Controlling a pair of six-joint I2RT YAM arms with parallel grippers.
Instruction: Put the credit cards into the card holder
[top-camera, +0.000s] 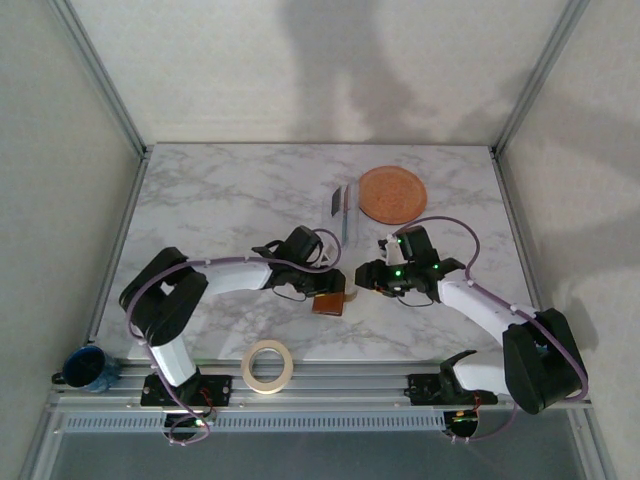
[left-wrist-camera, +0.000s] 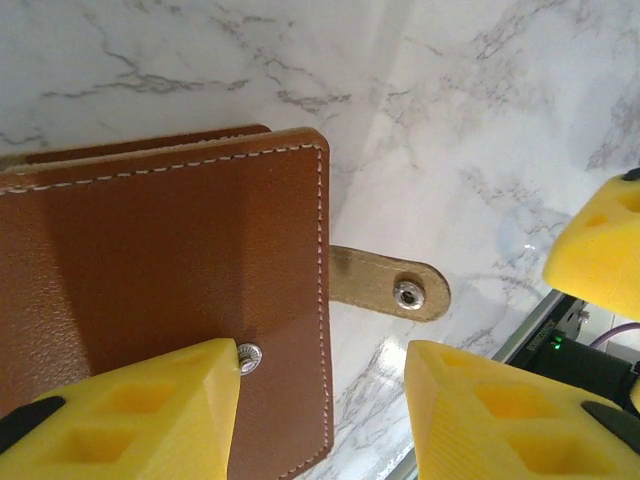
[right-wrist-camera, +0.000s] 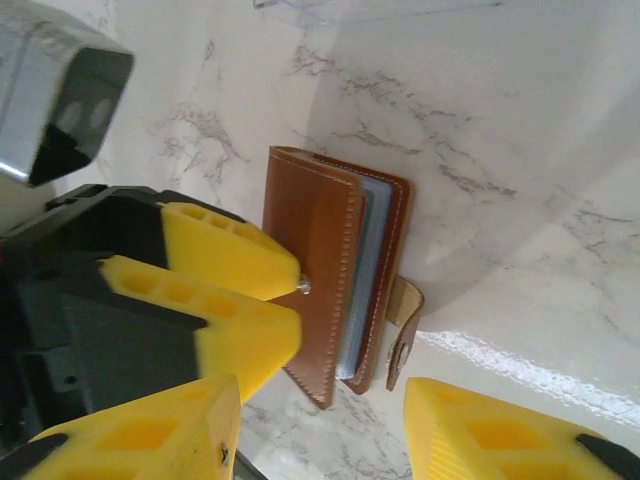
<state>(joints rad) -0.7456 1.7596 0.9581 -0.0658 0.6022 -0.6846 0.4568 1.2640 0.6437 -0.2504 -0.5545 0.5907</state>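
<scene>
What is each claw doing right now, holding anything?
Left gripper: open, one finger over the wallet, nothing clamped.
Right gripper: open, holding nothing.

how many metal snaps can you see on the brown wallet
2. One snap sits on the strap tab; the other on the card holder cover. Its underside is hidden.

White marble table (top-camera: 230, 190). Brown card holder (top-camera: 328, 304) lies on it under the left gripper (top-camera: 335, 288). Its strap tab (left-wrist-camera: 390, 285) curls up off the marble, just ahead of the gap between those parted jaws. Right gripper (top-camera: 366, 279), jaws wide, is just beside the holder on the strap side. Orange plate (top-camera: 392, 193) is well beyond the right jaws. Clear sleeve (top-camera: 337, 200) is beyond the left jaws, just beside the plate. Tape roll (top-camera: 268, 365) is at the near edge, well behind the left jaws.
</scene>
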